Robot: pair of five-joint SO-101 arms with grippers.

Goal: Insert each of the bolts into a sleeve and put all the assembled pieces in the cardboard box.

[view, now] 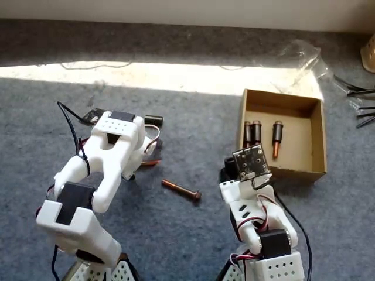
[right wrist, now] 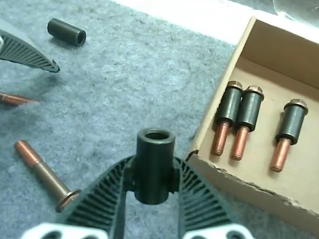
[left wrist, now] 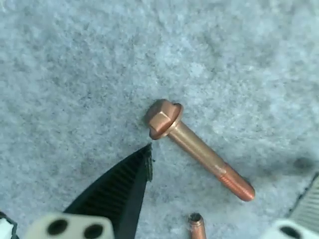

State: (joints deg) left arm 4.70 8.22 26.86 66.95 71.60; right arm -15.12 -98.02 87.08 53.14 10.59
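I see my right gripper (right wrist: 155, 174) pinching a black sleeve (right wrist: 155, 149) beside the cardboard box (right wrist: 279, 55), my left gripper (left wrist: 232, 164) spread over a copper bolt (left wrist: 199, 149).

- A grey, carpet-like counter (view: 193, 234) spreads across the whole scene.
- A bright sunlit band (view: 176, 77) crosses its far side from left to right.
- A crumpled clear plastic bag (view: 302, 55) lies far right, at the band's end.
- Thin black cables (view: 358, 99) lie at the right edge, just beside the bag.
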